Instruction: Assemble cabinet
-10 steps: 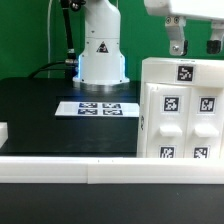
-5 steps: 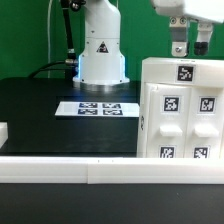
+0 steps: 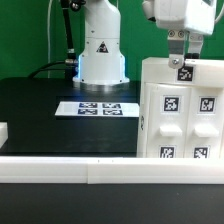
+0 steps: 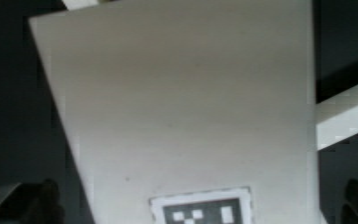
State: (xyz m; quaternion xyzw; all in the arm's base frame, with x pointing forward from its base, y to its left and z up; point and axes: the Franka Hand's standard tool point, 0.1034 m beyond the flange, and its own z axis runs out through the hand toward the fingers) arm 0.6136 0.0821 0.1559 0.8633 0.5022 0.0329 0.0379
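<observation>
Hanging just above the top face of the cabinet [image 3: 180,110], the gripper [image 3: 181,58] points straight down, and its dark fingers [image 3: 178,45] end right over the marker tag on that face; they are spread wide apart. From the wrist view the cabinet [image 4: 185,110] fills the frame as a pale, tilted panel with one tag near its edge. On the black table [image 3: 40,110] the cabinet stands upright, with the marker board [image 3: 100,108] lying flat just beside it, and the long white rail [image 3: 70,168] running along its front.
</observation>
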